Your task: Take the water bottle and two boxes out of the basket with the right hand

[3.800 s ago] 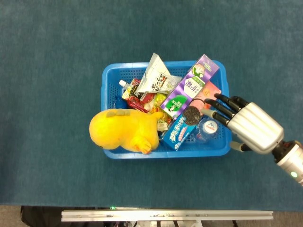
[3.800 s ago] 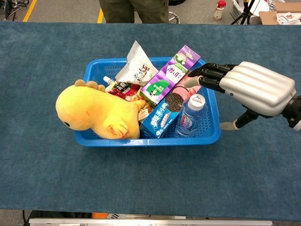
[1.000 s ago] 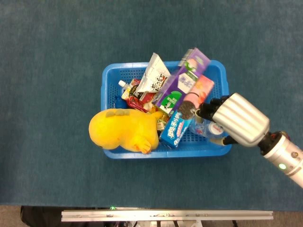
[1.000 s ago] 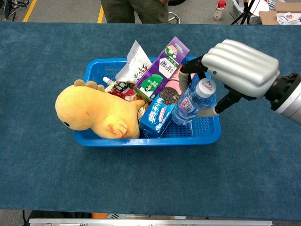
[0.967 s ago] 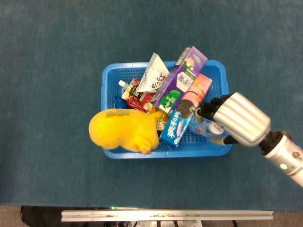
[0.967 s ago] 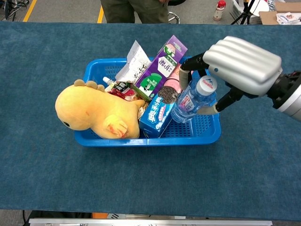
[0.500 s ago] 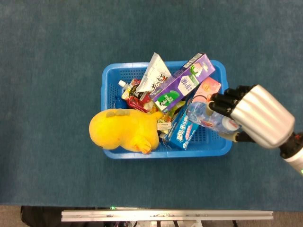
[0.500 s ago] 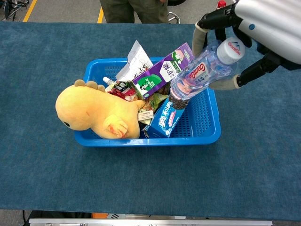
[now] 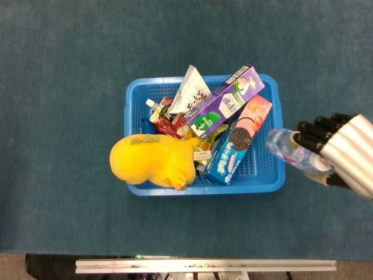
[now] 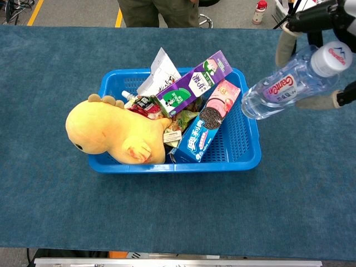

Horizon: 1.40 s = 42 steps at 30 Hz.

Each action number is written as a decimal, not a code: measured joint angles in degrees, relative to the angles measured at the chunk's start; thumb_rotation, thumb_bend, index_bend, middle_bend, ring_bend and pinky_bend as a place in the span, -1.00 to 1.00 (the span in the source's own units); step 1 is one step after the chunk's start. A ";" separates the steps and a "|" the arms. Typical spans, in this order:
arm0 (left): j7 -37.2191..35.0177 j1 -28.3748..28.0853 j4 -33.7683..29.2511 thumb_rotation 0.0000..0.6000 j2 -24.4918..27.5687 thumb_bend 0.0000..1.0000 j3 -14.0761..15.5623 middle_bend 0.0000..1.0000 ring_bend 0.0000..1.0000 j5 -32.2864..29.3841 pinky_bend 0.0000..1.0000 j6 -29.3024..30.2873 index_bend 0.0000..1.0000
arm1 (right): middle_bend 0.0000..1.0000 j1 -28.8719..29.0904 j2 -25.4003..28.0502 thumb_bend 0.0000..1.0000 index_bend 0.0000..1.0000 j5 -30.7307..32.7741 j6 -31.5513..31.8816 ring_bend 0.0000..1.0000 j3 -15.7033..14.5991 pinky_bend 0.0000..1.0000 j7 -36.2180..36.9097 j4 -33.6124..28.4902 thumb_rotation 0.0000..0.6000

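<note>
Chest view shows water bottle [image 10: 292,82] label; head view blurs it.

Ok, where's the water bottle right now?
The water bottle is held by the right hand, lifted clear of the blue basket and tilted just past its right rim; it shows at the right edge of both views.

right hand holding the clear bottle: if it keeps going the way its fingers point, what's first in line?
Probably the blue plastic basket's right wall, then the pink cookie box. The right hand and clear water bottle seem raised, so they might pass above; depth unclear.
</note>
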 measured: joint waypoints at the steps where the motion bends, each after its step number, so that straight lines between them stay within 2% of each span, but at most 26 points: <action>1: 0.09 -0.03 0.03 1.00 -0.05 -0.59 0.04 -0.80 -0.91 0.00 -0.57 -0.10 -0.46 | 0.27 -0.42 0.75 -0.61 0.25 0.05 -0.14 0.13 -0.39 0.48 0.02 -0.09 1.00; 10: 0.20 -0.16 0.27 1.00 -0.34 -0.60 -0.15 -0.80 -0.91 -0.23 -0.57 -0.20 -0.46 | 0.27 -3.19 2.51 -0.61 0.25 2.70 -2.61 0.13 -2.81 0.48 0.91 2.68 1.00; 22: 0.23 -0.31 0.82 1.00 -0.91 -0.59 -0.39 -0.80 -0.91 -0.46 -0.57 -0.19 -0.46 | 0.27 -5.05 -0.36 -0.61 0.25 5.02 -5.35 0.13 -4.68 0.48 4.93 9.64 1.00; 42: 0.07 -0.31 0.83 1.00 -1.07 -0.59 -0.54 -0.80 -0.91 -0.49 -0.57 0.06 -0.46 | 0.27 -7.59 -4.69 -0.61 0.25 5.96 -8.24 0.13 -7.75 0.48 6.74 17.63 1.00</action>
